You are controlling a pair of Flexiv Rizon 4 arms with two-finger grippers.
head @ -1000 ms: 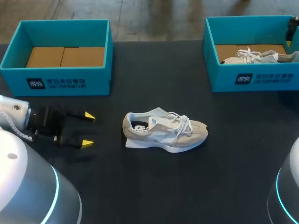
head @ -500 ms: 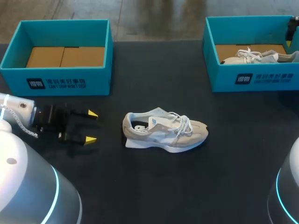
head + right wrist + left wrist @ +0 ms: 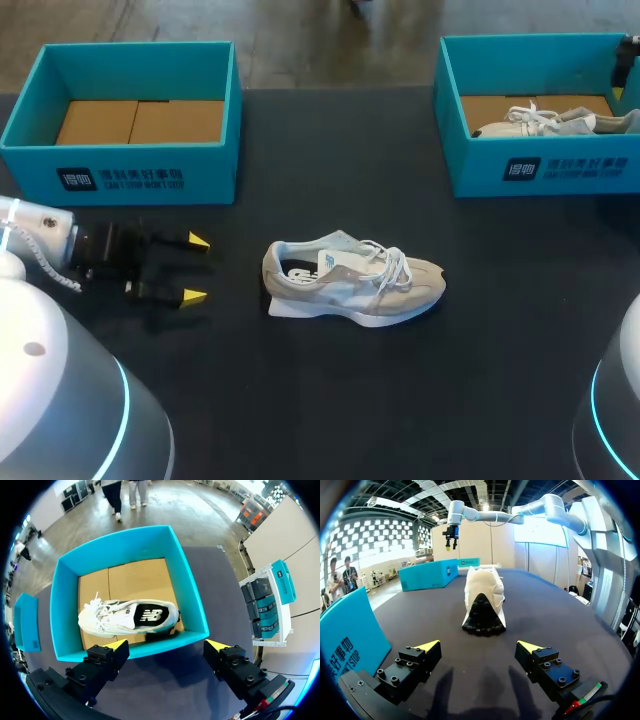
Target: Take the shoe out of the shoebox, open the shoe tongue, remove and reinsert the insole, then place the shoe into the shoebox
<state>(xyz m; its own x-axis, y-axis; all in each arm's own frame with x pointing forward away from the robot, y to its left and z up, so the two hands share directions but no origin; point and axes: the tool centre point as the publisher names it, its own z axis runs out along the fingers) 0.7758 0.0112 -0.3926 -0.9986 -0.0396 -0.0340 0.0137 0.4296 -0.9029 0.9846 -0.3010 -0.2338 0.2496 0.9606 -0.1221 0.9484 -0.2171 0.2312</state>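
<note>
Head view, progress: the shoe (image 3: pixel 352 281) is out of its box and sits near the middle of the counter (image 3: pixel 330 400), toe toward the right edge, heel toward the left edge. The first step is judged complete. The insole (image 3: pixel 300 270) shows inside the opening, dark with pale print. The tongue (image 3: pixel 333 259) lies under tied laces (image 3: pixel 385 262) and does not look pulled open. Whether the insole has been out and back cannot be told. Return to a box is not yet done.

The left tool (image 3: pixel 195 269) lies near the left edge, aimed at the heel and well apart from it, with its fingers spread wide and nothing held. The right tool (image 3: pixel 167 644) hangs over the right shoebox (image 3: pixel 540 165) at the far right corner, likewise spread wide and holding nothing. That box contains a second shoe (image 3: pixel 127 617). The left shoebox (image 3: pixel 150 170), at the far left corner, shows only its cardboard liner (image 3: pixel 140 120).

Materials: the shoe has a beige suede-like upper with pale mesh panels, a thick white midsole and white laces. The black outsole (image 3: pixel 482 617) is knobbed and wraps up the heel. Both boxes are stiff teal card, rectangular, open-topped, with brown flat floors. The counter is matte black.
</note>
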